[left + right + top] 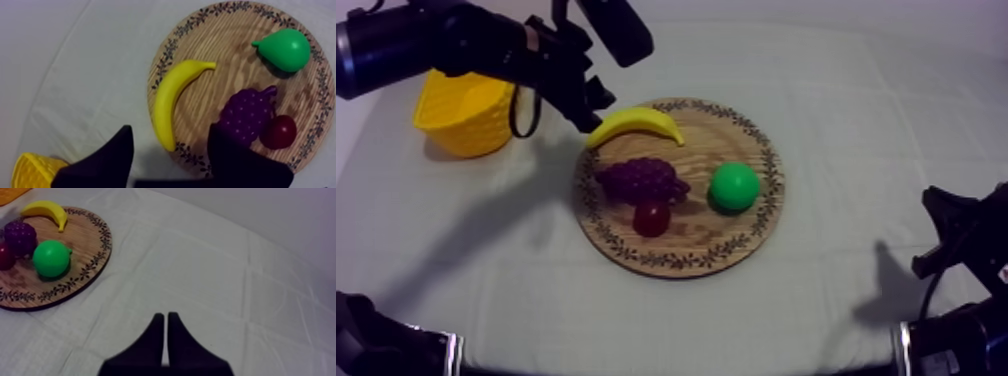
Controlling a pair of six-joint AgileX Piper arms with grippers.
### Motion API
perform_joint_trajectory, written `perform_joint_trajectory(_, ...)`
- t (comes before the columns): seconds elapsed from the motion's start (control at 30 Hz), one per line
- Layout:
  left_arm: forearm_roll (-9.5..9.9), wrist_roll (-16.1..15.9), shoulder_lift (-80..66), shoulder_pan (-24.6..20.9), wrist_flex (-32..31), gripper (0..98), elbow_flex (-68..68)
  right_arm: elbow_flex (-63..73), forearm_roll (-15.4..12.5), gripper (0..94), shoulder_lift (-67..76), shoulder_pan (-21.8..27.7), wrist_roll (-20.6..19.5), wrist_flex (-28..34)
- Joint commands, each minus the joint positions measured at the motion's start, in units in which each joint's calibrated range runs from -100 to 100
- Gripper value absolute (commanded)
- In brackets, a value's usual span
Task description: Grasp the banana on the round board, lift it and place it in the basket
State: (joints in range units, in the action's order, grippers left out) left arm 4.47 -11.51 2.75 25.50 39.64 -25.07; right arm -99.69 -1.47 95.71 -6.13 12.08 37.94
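Note:
The yellow banana (636, 122) lies on the far left part of the round wooden board (756, 225), curved, with one end at the rim. My left gripper (594, 110) hangs well above the board, near that rim end, open. In the left wrist view its two black fingers (116, 152) stand wide apart, with the near end of the banana (172, 97) between them and untouched. The yellow basket (466, 110) stands left of the board, under my left arm. Low at the right, away from the board, my right gripper (165, 317) is shut on nothing.
The board also carries a bunch of purple grapes (643, 180), a small red fruit (652, 217) in front of them, and a green pear (735, 186) to the right. Grey-white cloth lies bare around the board rim (97, 248).

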Motion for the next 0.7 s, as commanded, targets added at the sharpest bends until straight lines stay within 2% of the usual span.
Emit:
perform_joint_trajectory(0.0, -0.11, 0.0, 1.4, 0.0, 0.4, 58.1, 0.2, 0.0, 0.0, 0.5, 0.0, 0.0, 0.0, 0.0)
perform_joint_trajectory(0.23, 0.07, 0.2, 9.3, -0.1, 4.1, 57.7, 4.7, 0.0, 0.0, 0.5, 0.0, 0.0, 0.0, 0.0)
perform_joint_trajectory(0.43, 0.10, -0.1, 18.1, -0.2, 10.1, 57.7, 13.3, 0.0, 0.0, 0.5, 0.0, 0.0, 0.0, 0.0)
perform_joint_trajectory(0.67, 1.82, 2.4, 27.2, -0.4, 17.7, 55.7, 22.7, 0.0, 0.0, 0.5, 0.0, 0.0, 0.0, 0.0)
